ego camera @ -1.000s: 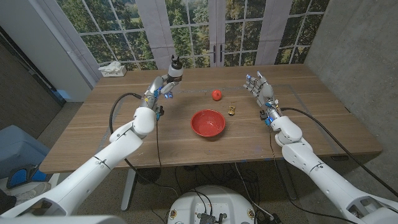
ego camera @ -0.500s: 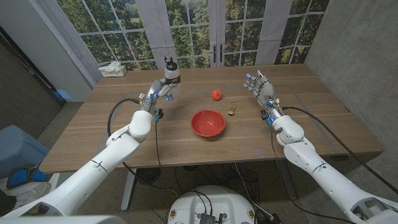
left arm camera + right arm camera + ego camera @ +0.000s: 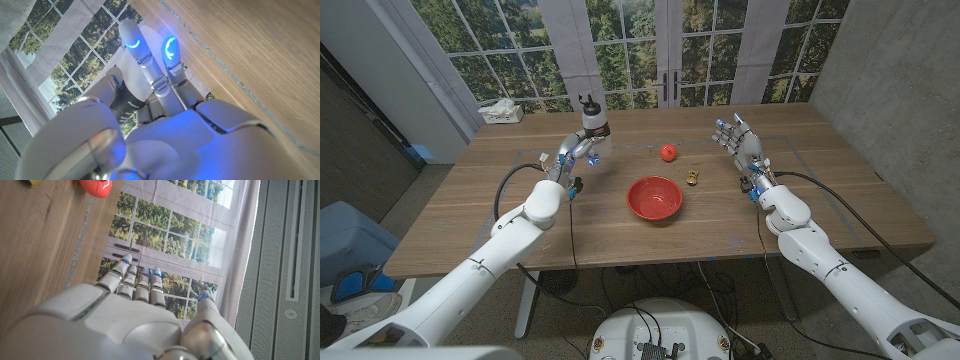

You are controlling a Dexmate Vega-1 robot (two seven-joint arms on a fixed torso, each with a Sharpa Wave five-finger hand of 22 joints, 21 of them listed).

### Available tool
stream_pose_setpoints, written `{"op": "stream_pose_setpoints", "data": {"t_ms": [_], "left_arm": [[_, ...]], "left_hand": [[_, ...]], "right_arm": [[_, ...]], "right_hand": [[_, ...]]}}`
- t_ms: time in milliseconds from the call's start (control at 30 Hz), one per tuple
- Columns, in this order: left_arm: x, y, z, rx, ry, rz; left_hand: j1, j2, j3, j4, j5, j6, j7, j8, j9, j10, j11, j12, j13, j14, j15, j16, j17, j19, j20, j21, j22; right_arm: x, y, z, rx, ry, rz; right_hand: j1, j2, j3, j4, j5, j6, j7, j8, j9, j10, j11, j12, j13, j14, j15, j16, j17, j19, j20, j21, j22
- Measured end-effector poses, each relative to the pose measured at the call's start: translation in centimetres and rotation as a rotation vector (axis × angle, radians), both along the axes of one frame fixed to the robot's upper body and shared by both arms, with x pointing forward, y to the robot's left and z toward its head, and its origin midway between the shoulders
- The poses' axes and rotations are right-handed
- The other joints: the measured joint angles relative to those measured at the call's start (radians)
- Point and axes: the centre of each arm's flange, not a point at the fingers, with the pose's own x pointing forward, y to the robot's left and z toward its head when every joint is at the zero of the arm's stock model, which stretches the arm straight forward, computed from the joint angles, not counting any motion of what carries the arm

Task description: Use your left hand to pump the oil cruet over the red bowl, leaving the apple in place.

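— Where's the oil cruet point(image 3: 592, 124)?
— Far side of the table point(image 3: 470, 215), gripped in the left hand point(image 3: 582, 148), well left of the red bowl point(image 3: 654, 197) and the apple point(image 3: 668, 152).
— The right hand point(image 3: 737, 140)?
— Fingers apart, holding nothing.

Left hand point(image 3: 582, 146) with oil cruet point(image 3: 591, 121) lowered slightly and drew in toward robot; cruet now more upright.
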Motion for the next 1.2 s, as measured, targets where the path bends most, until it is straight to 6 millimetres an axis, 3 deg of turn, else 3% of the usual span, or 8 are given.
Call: {"op": "stream_pose_setpoints", "data": {"t_ms": [700, 933, 1200], "left_arm": [[1.6, 0.5, -1.2, -0.013, 0.049, -0.047], [2.2, 0.8, -1.5, -0.004, 0.079, -0.043], [3.0, 1.1, -2.0, -0.002, 0.111, -0.043]], "left_hand": [[-0.011, 0.011, -0.014, 0.014, 0.007, -0.064, -0.014, 0.0, -0.002, -0.023, -0.023, -0.001, 0.005, -0.097, 0.008, -0.128, -0.072, -0.047, 0.012, -0.11, -0.152], [-0.056, 0.026, -0.011, 0.011, 0.007, -0.075, -0.012, 0.004, -0.003, -0.033, -0.032, 0.003, 0.005, -0.119, 0.018, -0.182, -0.108, -0.08, 0.019, -0.137, -0.192], [-0.063, 0.03, -0.007, 0.007, 0.007, -0.08, -0.016, 0.004, -0.002, -0.034, -0.034, 0.004, 0.005, -0.138, 0.02, -0.205, -0.127, -0.098, 0.02, -0.146, -0.209]], "right_arm": [[0.1, 0.8, 0.4, -0.02, 0.01, 0.005], [0.3, 1.0, 0.5, -0.023, 0.014, 0.009], [0.5, 1.2, 0.5, -0.024, 0.018, 0.01]], "right_hand": [[0.0, 0.0, 0.0, 0.0, 0.0, 0.0, 0.0, 0.0, 0.0, 0.0, 0.0, 0.0, 0.0, 0.0, 0.0, 0.0, 0.0, 0.0, 0.0, 0.0, 0.0], [0.0, 0.0, 0.0, 0.0, 0.0, 0.0, 0.0, 0.0, 0.0, 0.0, 0.0, 0.0, 0.0, 0.0, 0.0, 0.0, 0.0, 0.0, 0.0, -0.004, 0.0], [0.0, 0.0, 0.0, 0.0, 0.0, 0.0, 0.0, 0.0, 0.0, 0.0, 0.0, 0.0, 0.0, 0.0, 0.0, -0.008, 0.0, 0.0, 0.0, -0.004, 0.0]]}}
